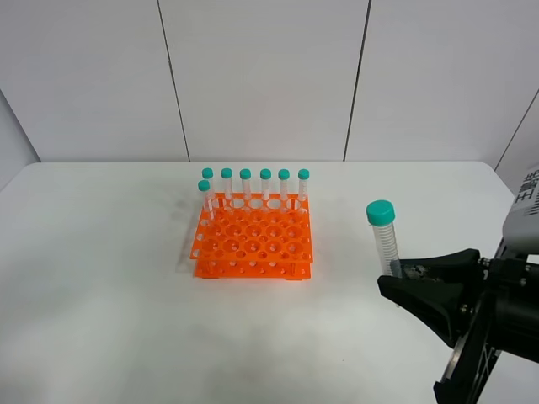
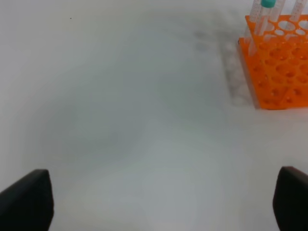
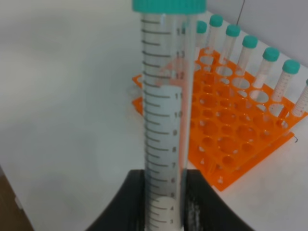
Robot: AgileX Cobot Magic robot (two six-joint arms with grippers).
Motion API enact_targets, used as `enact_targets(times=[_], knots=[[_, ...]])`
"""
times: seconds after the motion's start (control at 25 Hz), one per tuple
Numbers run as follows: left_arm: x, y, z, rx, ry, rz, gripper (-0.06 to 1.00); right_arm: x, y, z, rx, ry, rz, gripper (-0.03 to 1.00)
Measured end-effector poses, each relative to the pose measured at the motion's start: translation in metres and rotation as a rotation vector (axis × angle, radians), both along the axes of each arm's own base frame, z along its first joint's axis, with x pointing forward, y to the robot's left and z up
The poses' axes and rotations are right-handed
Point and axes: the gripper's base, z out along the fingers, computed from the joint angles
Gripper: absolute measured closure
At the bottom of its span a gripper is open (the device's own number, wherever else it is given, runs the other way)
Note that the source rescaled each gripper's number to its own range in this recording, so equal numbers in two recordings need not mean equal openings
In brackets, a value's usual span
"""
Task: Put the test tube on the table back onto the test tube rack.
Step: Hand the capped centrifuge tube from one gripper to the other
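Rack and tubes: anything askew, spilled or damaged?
Nothing stands out. Seven capped tubes stand upright in the test tube rack, which sits flat and intact. The right end effector holds the test tube upright, right of the rack. No spill on the table.

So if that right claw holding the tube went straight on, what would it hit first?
Probably the near corner of the orange test tube rack; only white table lies between, though depth is unclear.
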Motion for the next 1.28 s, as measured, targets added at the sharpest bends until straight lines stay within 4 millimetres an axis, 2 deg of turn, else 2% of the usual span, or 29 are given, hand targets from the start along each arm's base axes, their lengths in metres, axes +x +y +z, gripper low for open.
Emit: enact_targets(times=[1.28], knots=[[0.0, 0.0, 0.0, 0.0, 0.0, 0.0, -0.06, 0.0001, 0.0001, 0.0003, 0.011, 0.006, -0.005, 0.94]])
